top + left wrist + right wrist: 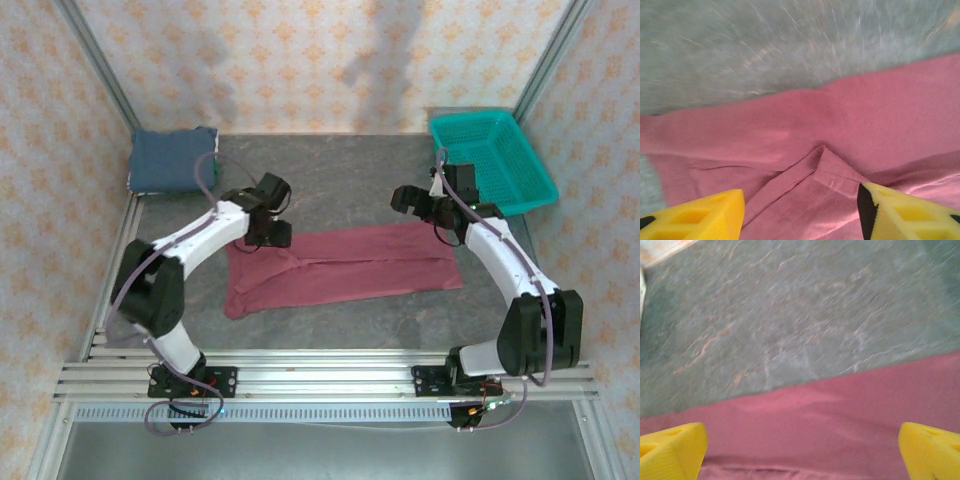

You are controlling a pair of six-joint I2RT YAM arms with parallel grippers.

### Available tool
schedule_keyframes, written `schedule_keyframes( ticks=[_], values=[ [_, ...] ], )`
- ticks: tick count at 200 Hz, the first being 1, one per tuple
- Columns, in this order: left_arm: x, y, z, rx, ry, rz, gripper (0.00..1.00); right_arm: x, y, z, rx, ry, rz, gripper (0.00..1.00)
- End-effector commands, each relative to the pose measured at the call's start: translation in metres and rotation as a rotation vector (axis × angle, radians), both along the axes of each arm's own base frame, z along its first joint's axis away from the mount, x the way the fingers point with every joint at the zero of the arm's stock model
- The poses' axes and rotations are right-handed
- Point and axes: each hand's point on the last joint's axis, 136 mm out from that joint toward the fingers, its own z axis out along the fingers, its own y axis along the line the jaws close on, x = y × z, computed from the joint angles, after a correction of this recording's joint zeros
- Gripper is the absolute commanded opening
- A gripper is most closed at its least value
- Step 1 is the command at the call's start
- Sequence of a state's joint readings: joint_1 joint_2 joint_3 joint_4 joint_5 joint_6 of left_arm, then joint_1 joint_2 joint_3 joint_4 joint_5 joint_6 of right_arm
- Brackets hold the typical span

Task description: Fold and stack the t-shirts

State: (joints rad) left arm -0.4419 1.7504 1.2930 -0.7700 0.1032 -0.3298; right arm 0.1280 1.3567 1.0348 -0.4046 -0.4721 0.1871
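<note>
Far strip of tabletop [350, 170] is bare between the folded dark blue t-shirt [172, 160] in the far-left corner and the teal mesh basket [492, 160] at far right; you can pass there. Maroon t-shirt [340, 265] lies flat across the middle, too low to block you. Left end effector [268, 232] and right end effector [445, 230] hang over its two ends, jaws apart, open gap between them. Patterned walls [330, 60] close three sides.
</note>
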Motion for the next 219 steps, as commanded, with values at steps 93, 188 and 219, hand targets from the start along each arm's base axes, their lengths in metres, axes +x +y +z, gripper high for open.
schedule_keyframes(
  ticks=[93,188,219],
  values=[
    [-0.008,-0.012,-0.032,0.080,0.129,-0.099,0.40,-0.030,0.003,0.001,0.030,0.036,0.020,0.99],
    [-0.032,-0.031,-0.023,0.072,0.101,-0.114,0.00,-0.026,-0.005,0.003,-0.008,0.022,-0.010,0.99],
    [-0.057,-0.038,-0.016,0.082,0.080,-0.090,0.00,-0.027,-0.008,0.000,-0.025,0.028,-0.020,0.99]
  ],
)
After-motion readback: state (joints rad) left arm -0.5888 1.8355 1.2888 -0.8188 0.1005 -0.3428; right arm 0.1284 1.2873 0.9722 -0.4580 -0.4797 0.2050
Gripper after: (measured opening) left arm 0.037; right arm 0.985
